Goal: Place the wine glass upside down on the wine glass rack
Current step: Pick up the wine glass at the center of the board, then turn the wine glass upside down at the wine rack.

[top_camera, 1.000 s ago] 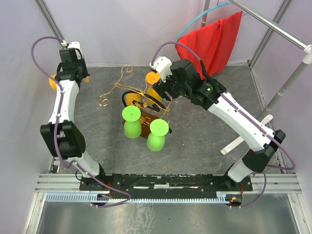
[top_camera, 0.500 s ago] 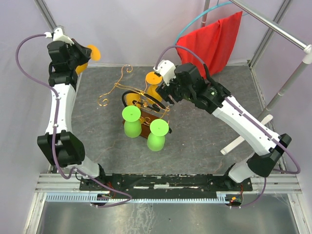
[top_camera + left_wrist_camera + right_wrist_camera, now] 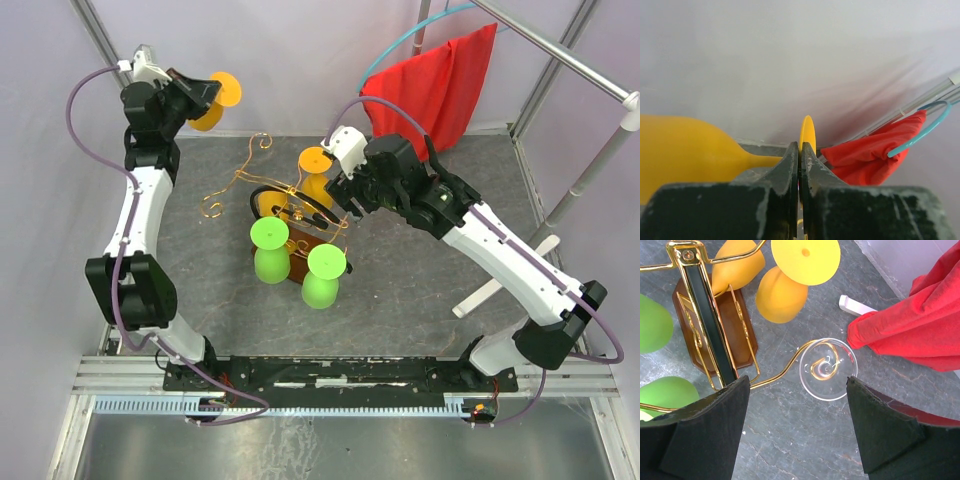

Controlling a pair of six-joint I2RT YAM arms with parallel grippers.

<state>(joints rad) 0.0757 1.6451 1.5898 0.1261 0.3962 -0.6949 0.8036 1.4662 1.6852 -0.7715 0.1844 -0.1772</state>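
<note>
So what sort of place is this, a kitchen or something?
Most likely a robotics test bench, not a kitchen: left arm and right arm bolted to a metal rail, bare frame poles, and green glasses on a wire rack.

even, bright, diffuse light; soft shadows; left wrist view blurred up close.

my left gripper (image 3: 198,97), clamped on the orange wine glass (image 3: 228,90), has lifted and swung it from low, far left of the wine glass rack (image 3: 290,205), to high behind the rack's left side. my right gripper (image 3: 347,190) has drifted slightly right.
</note>
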